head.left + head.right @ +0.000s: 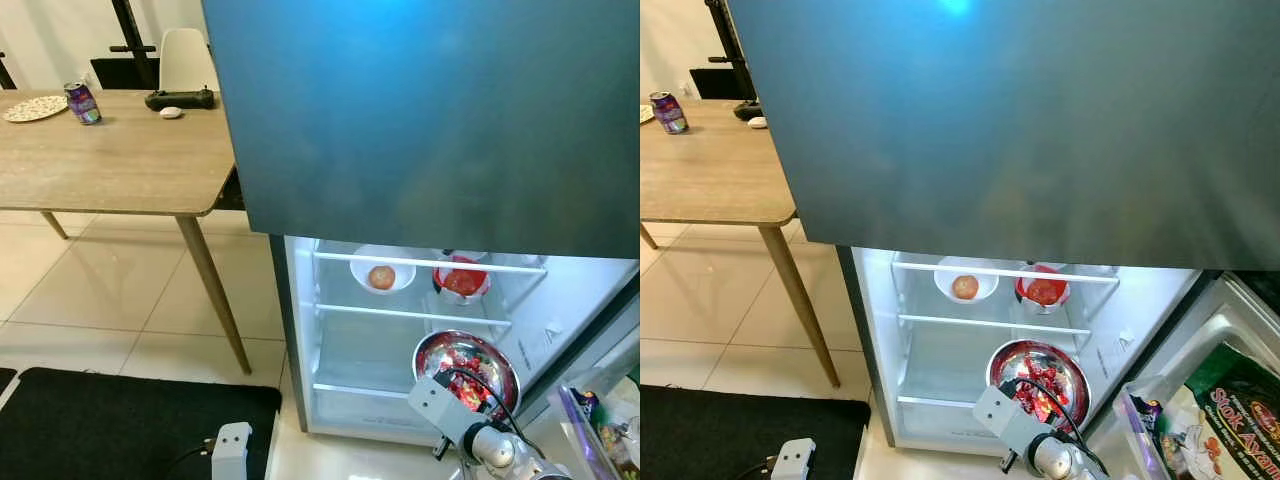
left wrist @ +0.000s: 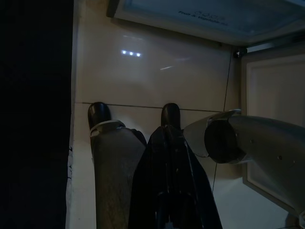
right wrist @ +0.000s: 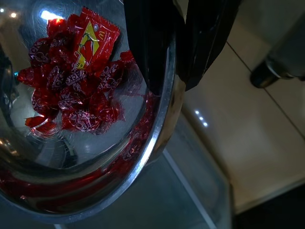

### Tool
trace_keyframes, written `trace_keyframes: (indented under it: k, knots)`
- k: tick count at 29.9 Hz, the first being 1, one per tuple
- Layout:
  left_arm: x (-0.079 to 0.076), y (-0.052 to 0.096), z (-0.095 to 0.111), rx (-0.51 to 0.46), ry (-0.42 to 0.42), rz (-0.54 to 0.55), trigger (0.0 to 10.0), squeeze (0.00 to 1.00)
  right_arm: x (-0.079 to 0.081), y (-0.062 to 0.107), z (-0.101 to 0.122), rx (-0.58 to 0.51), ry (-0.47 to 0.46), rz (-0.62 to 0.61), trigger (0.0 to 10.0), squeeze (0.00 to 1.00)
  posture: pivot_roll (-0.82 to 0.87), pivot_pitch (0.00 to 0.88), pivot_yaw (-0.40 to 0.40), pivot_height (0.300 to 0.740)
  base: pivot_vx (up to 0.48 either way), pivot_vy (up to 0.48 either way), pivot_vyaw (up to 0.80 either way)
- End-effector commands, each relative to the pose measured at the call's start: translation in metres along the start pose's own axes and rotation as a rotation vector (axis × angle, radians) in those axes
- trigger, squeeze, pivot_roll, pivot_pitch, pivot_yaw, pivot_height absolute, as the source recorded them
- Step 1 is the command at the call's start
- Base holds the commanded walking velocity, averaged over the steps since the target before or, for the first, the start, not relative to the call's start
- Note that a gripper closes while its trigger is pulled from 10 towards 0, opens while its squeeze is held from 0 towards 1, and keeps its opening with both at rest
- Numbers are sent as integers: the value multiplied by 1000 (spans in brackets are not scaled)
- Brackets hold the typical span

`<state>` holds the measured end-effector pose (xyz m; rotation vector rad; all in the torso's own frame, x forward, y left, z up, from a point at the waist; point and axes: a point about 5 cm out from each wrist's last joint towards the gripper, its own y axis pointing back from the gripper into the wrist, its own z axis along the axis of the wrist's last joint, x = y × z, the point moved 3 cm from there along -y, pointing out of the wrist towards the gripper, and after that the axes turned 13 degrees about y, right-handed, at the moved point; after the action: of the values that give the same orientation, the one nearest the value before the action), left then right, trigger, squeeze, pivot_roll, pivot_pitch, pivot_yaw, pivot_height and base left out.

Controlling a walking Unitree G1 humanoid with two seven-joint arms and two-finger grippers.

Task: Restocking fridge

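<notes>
Right pincer (image 3: 178, 52) clamped on rim of steel bowl (image 1: 466, 368) of red sachets (image 3: 76, 81), held inside open fridge (image 1: 340, 330) above its lower shelf. Best kept level, eased down flat before releasing. Left pincer (image 2: 133, 117) hanging over floor, fingers apart, holding nothing. Shelf beneath bowl hidden; sachet print partly readable

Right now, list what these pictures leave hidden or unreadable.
- Fridge upper section: head views, hidden behind its dark door.
- Red bowl's contents: too small, partly behind the shelf rail.
- Steel bowl: right wrist view, far rim cut off; right gripper covers part.
- Can label: too small.
</notes>
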<state>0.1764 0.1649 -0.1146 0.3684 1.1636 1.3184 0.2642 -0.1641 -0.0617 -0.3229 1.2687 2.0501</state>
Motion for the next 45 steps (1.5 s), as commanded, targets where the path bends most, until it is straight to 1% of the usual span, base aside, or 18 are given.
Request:
trace_keyframes:
  k: [1, 2, 4, 6, 10, 11, 12, 14, 15, 16, 18, 19, 25, 33, 35, 45]
  knots:
    - [-1, 0, -1, 7, -13, -6, 10000, 0, -3, -2, 9, -40, 6, -3, 10000, 0, -102, 0, 17, 740, 0, 0, 0]
    - [-2, -1, 0, 0, -16, -11, 10000, 0, -3, -5, 17, -61, 14, -2, 10000, 0, -102, 0, 17, 740, 0, 0, 0]
    - [-3, -1, 2, -4, -22, -15, 10000, 0, -4, -6, 20, -67, 21, -6, 10000, 0, -102, 0, 17, 740, 0, 0, 0]
    - [-9, -3, 9, -25, -43, -39, 10000, 0, -7, -8, 24, -63, 49, -19, 10000, 0, -101, 0, 16, 740, 0, 0, 0]
    - [-14, -5, 17, -46, -63, -61, 10000, 0, -8, -9, 26, -62, 60, -24, 10000, 0, -101, 0, 16, 740, 0, 0, 0]
    - [-18, -6, 25, -69, -71, -77, 10000, 0, -10, -9, 27, -56, 66, -29, 10000, 0, -97, 0, 12, 740, 0, 0, 0]
    - [-18, -6, 25, -69, -71, -77, 10000, 0, -10, -9, 27, -56, 66, -29, 10000, 0, -97, 0, 12, 740, 0, 0, 0]
    - [-31, -8, 52, -156, -96, -118, 10000, 0, -16, -11, 30, -53, 63, -42, 10000, 0, -99, 0, 12, 740, 0, 0, 0]
    - [-31, -8, 52, -156, -96, -118, 10000, 0, -16, -11, 30, -53, 63, -42, 10000, 0, -99, 0, 12, 740, 0, 0, 0]
    - [-35, -9, 62, -190, -112, -129, 10000, 0, -19, -11, 32, -53, 60, -49, 10000, 0, -99, 0, 12, 740, 0, 0, 0]
    - [-35, -9, 62, -190, -112, -129, 10000, 0, -19, -11, 32, -53, 60, -49, 10000, 0, -99, 0, 12, 740, 0, 0, 0]
    - [-39, -9, 70, -215, -121, -138, 10000, 0, -20, -12, 34, -55, 60, -53, 10000, 0, -98, 0, 12, 740, 0, 0, 0]
    - [-47, -9, 84, -251, -144, -169, 10000, 0, -21, -14, 39, -62, 69, -55, 10000, 0, -95, 0, 9, 740, 0, 0, 0]
    - [-49, -9, 83, -247, -145, -175, 10000, 0, -20, -14, 39, -57, 80, -52, 10000, 0, -95, 0, 8, 740, 0, 0, 0]
    - [-48, -10, 79, -231, -156, -168, 10000, 0, -20, -14, 37, -49, 82, -53, 10000, 0, -96, 0, 9, 740, 0, 0, 0]
    - [-46, -11, 66, -182, -148, -180, 10000, 0, -19, -12, 30, -23, 80, -55, 10000, 0, -98, 0, 11, 740, 0, 0, 0]
